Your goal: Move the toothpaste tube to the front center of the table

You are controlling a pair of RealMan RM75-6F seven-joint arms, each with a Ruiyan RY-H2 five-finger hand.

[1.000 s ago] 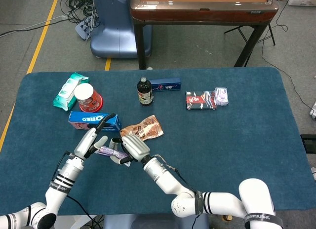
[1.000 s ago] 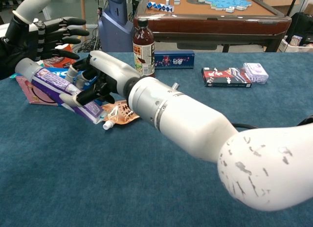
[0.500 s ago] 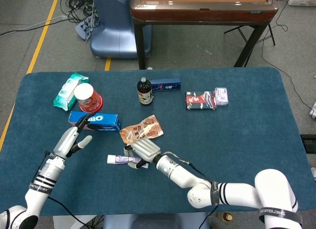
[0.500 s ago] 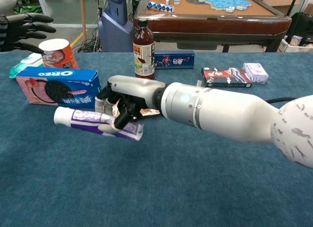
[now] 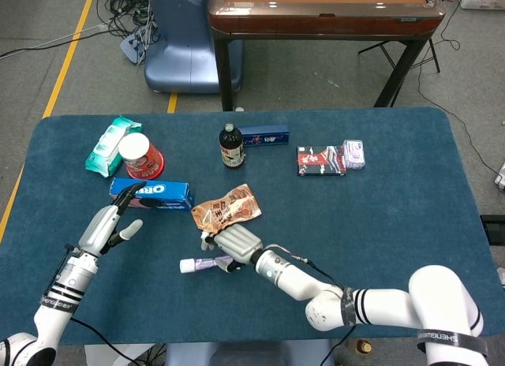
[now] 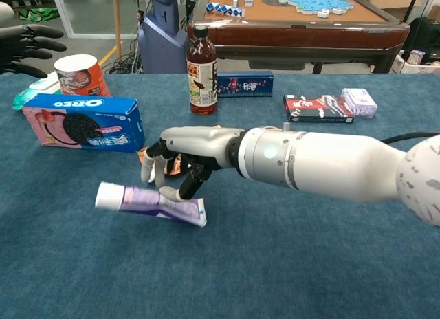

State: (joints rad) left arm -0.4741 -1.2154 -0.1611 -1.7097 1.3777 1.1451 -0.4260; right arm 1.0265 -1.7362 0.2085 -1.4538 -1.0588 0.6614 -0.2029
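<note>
The toothpaste tube point(image 6: 151, 203), white and purple with a white cap at its left end, lies level at or just above the cloth, left of the table's front middle; the head view shows the tube point(image 5: 203, 264) there too. My right hand point(image 6: 184, 159) reaches in from the right and is letting go of the tube, thumb against its upper side. The head view has this hand point(image 5: 233, 244) just behind the tube. My left hand point(image 5: 110, 224) hovers open to the left, fingers spread, in front of the Oreo box. In the chest view the left hand point(image 6: 27, 42) shows at the top left corner.
Behind the tube lie a brown snack pouch point(image 5: 229, 206) and a blue Oreo box point(image 5: 151, 194). Further back stand a red cup point(image 5: 142, 155), a green wipes pack point(image 5: 113, 143), a dark bottle point(image 5: 230, 145), a blue box point(image 5: 264, 135) and a red-black box point(image 5: 319, 160).
My left hand drew back to the left. My right hand carried the tube towards the front and lowered it, turning it level.
</note>
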